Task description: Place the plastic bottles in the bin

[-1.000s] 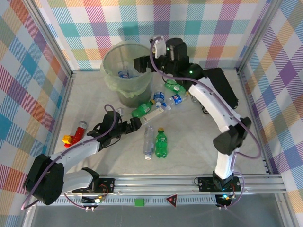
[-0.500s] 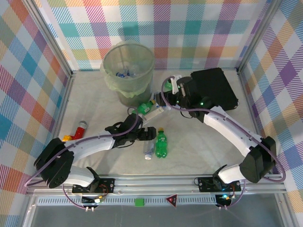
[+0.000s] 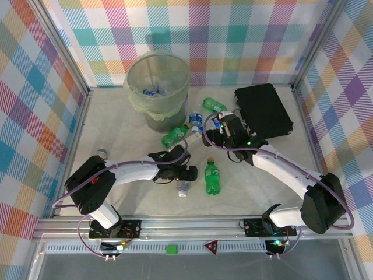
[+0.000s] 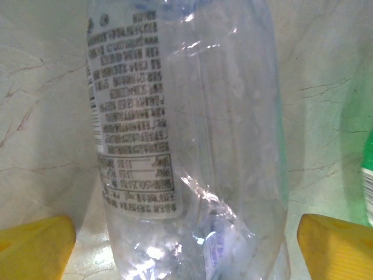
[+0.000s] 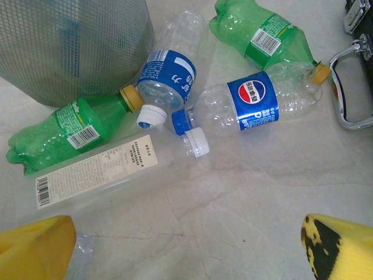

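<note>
Plastic bottles [image 3: 195,120] lie on the table [image 3: 116,125] below the bin [image 3: 135,99]. A few more sit inside it, too small to count. The bin stands upright, slightly left of centre.

Clear bottle [image 4: 192,134]: the long axis runs near to far. From above, only its cap end shows, toward the near rail [image 3: 192,223]; the left gripper [image 3: 184,173] covers the rest. In the left wrist view both ends are cut off. The jaws are open with a yellow tip on each side of the bottle; I cannot tell if they touch it.

Cluster just beside the bin's foot:
- Green bottle [image 5: 64,131], cap pointing up-right.
- White-label bottle [image 5: 96,172] lying parallel to it, its body hard to make out against the table.
- Blue-label bottle [image 5: 169,73], cap pointing down-left.
- Pepsi bottle [image 5: 253,99], blue cap pointing left.
- Second green bottle [image 5: 262,38], cap pointing right.

Lone green bottle [image 3: 213,178]: the axis runs near to far, cap away from the arms. It lies apart from the cluster, with bare table to its right.

Right gripper [image 5: 186,245] hovers over the cluster with its jaws wide open, gripping nothing. Only its tips are in frame.

Black case [image 3: 263,109] lies far right; its handle is cut off in the right wrist view.
</note>
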